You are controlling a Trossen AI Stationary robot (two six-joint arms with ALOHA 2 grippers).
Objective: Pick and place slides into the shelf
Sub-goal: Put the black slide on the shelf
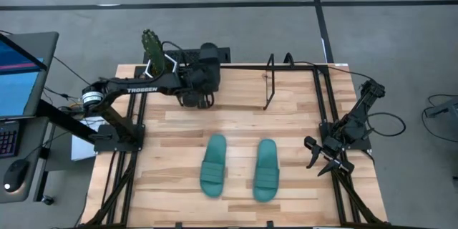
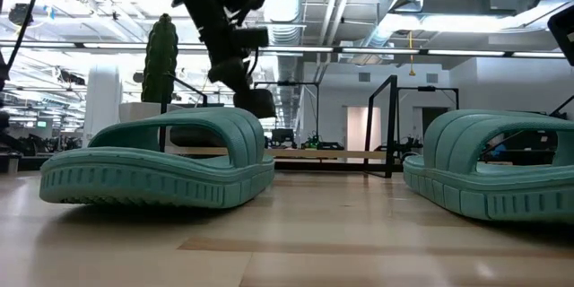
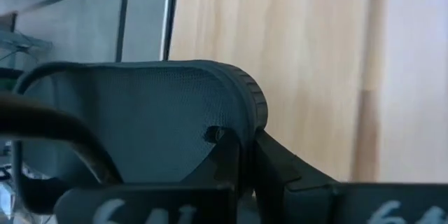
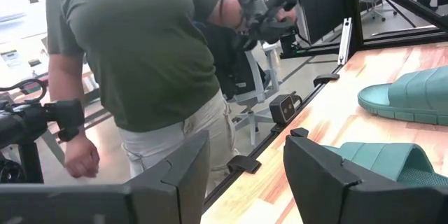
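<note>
Near the far edge of the surface (image 1: 179,122), the left hand (image 1: 195,100) is clenched on a black slide (image 3: 140,112), lifted for transfer to the shelf (image 1: 269,82). The right hand (image 1: 320,159) waits released at the right edge, near two teal slides (image 1: 240,169).

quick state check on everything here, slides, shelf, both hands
left hand: shut on a black slide, raised over the shelf end of the table
right hand: open, empty, parked at the table's right edge
two teal slides: flat on the table, side by side, apart, untouched
shelf: upright at the far edge; a black slide on its left end
</note>
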